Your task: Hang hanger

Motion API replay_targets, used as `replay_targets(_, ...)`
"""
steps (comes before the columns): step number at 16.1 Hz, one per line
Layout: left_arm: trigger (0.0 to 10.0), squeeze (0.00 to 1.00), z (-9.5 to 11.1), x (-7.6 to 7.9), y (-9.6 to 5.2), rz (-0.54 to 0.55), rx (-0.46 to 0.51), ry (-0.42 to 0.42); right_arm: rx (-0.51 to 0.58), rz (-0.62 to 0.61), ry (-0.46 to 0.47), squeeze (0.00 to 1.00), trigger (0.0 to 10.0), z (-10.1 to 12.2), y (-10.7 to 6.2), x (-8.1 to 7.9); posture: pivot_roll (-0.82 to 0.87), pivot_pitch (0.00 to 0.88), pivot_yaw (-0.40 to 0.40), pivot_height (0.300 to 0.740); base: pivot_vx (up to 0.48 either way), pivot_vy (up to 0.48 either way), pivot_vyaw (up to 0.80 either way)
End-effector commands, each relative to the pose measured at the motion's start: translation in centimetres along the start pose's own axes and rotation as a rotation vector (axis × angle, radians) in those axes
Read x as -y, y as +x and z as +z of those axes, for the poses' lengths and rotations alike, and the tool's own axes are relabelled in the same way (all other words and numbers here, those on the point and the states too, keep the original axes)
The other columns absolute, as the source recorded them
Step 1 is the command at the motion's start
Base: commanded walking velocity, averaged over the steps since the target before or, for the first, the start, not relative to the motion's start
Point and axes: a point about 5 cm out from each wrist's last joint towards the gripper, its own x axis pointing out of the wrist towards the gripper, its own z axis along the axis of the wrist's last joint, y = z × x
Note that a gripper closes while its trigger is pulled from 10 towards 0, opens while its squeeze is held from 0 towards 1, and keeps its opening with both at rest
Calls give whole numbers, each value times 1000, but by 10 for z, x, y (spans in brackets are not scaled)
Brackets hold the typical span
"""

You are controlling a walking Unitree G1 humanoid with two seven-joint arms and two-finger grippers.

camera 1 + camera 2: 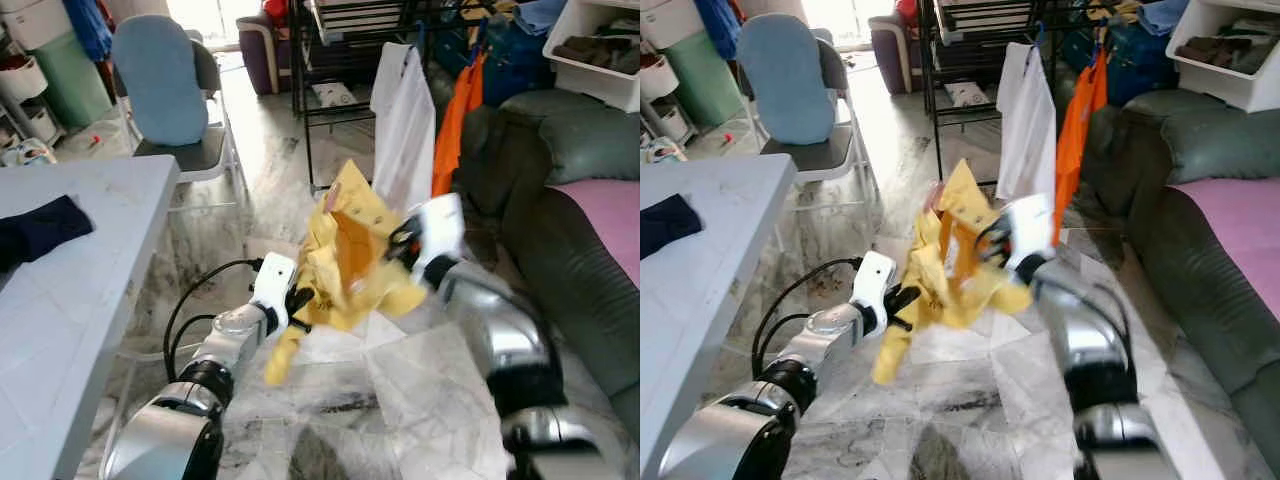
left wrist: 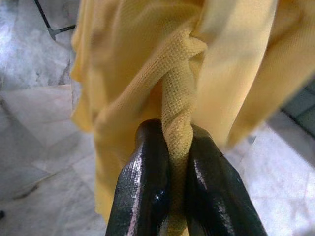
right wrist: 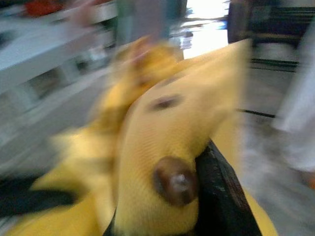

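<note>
A yellow shirt [image 1: 350,262] hangs in the air between my two arms, above the marble floor. My left gripper [image 1: 297,303] is shut on a twisted fold of the shirt's cloth [image 2: 177,142] at its lower left. My right gripper [image 1: 405,242] is shut on the shirt's upper right side, where a brown button [image 3: 173,181] shows against the black fingers [image 3: 221,196]. The right wrist view is blurred. Behind the shirt stands a black drying rack [image 1: 330,60] with a white shirt [image 1: 405,130] and an orange garment [image 1: 455,125] hanging from it. I cannot make out a hanger inside the yellow shirt.
A white table [image 1: 70,300] with a dark cloth [image 1: 40,228] stands on the left. A chair with a blue cover [image 1: 160,85] is at the back left. A dark green sofa [image 1: 570,230] with a pink cover [image 1: 610,210] fills the right. White shelving [image 1: 600,50] stands behind it.
</note>
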Motion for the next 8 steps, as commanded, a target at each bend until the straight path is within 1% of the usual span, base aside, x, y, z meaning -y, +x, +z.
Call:
replay_targets(1, 0, 0, 21, 0, 5, 21, 70, -36, -35, 156, -42, 0, 0, -3, -3, -21, -180, 0, 16, 740, 0, 0, 0)
replay_targets(2, 0, 0, 25, 1, 6, 26, 82, -62, -82, 239, -72, 0, 0, -11, -8, -31, -180, 0, 17, 740, 0, 0, 0)
replay_targets(3, 0, 0, 27, -1, 6, 36, 89, -78, -122, 288, -85, 0, 0, -18, -14, -35, -180, 0, 16, 740, 0, 0, 0)
replay_targets(4, 0, 0, 28, -3, 6, 49, 88, -83, -149, 301, -110, 0, 157, -23, -18, -35, -180, 0, 16, 740, 0, 0, 0)
replay_targets(5, 353, 0, 30, -6, 5, 70, 103, -81, -170, 260, -164, 0, 10000, -28, -20, -28, -178, 0, 18, 740, 0, 0, 0)
replay_targets(6, 3765, 0, 35, -9, 3, 85, 144, -94, -194, 173, -208, 0, 10000, -35, -22, -17, -178, 0, 18, 740, 0, 0, 0)
replay_targets(7, 4196, 0, 39, -12, 1, 92, 185, -109, -200, 78, -240, 0, 10000, -38, -24, -7, -170, 0, 19, 740, 0, 0, 0)
replay_targets(8, 6392, 0, 40, -15, -1, 105, 206, -118, -189, -13, -262, 24, 10000, -39, -26, 3, -162, 0, 18, 740, 0, 0, 0)
